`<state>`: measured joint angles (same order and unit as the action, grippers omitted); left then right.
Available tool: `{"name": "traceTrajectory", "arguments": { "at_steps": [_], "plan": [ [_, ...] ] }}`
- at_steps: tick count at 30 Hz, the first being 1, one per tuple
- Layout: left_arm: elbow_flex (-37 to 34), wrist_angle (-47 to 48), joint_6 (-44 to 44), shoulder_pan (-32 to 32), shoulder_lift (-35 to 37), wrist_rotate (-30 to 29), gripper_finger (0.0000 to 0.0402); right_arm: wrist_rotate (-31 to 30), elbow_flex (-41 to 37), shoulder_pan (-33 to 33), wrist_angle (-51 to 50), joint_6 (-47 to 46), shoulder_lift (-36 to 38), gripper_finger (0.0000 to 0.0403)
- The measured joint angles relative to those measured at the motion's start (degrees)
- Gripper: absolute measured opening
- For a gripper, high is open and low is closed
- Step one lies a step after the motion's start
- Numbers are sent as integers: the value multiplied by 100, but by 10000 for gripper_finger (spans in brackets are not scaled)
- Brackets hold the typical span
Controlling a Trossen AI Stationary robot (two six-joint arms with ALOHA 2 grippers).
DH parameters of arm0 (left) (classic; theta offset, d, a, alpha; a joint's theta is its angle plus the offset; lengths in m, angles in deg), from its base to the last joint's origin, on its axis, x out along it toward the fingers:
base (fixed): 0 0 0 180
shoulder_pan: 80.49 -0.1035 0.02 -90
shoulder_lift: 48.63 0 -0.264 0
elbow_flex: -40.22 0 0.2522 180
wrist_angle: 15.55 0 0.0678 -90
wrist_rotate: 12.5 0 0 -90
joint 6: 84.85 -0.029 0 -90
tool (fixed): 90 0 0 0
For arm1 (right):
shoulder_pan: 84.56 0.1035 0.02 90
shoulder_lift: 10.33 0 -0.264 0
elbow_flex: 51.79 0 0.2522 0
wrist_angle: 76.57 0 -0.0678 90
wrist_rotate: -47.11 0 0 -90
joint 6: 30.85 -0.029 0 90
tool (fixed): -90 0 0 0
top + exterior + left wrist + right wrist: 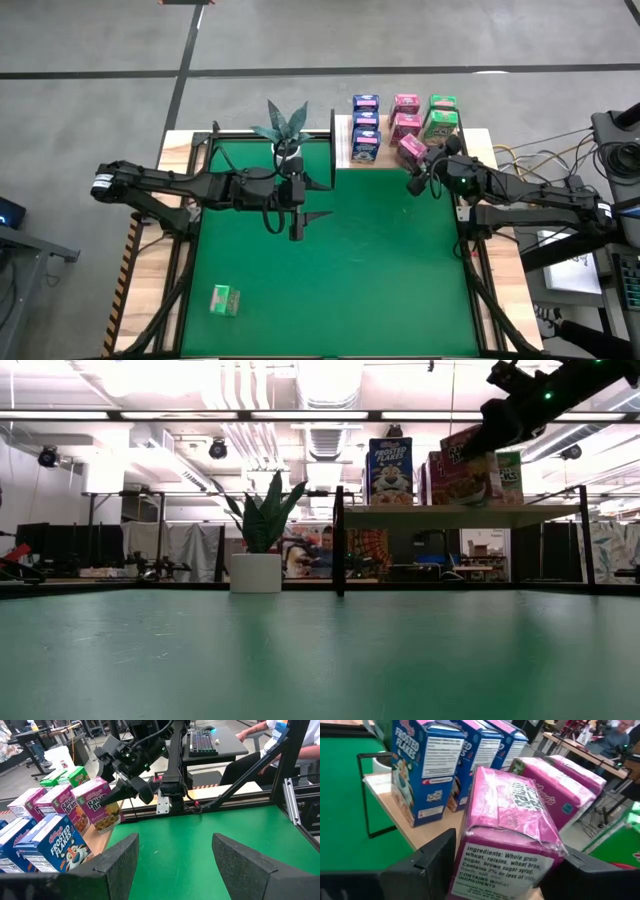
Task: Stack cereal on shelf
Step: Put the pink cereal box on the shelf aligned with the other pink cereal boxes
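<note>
Green matting covers the worktop (330, 260), with the shelf (343, 140) at the upper middle of the high view. My right claw (417, 170) sits at the shelf's near edge, fingers spread either side of a pink box (512, 827) that stands tilted between them; whether they press it or only flank it I can't tell. To do this well, I judge I should square the box upright in line with the other pink boxes (405, 112) before backing straight off, so a finger doesn't drag it. My left claw (297, 222) waits open and empty mid-worktop, below the plant (283, 128). One green box (225, 299) lies at lower left, well apart from both claws.
</note>
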<state>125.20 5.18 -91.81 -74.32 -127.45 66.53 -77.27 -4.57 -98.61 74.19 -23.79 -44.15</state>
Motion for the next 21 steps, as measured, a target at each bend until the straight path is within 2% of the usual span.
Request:
{"name": "traceTrajectory", "arguments": {
  "at_steps": [13,21],
  "plan": [
    [-2,-12,0,4,0,0,235,-162,0,-4,-95,-150,0,294],
    [-2,-10,0,13,0,0,235,-162,0,2,-84,-152,4,294]
  ]
}}
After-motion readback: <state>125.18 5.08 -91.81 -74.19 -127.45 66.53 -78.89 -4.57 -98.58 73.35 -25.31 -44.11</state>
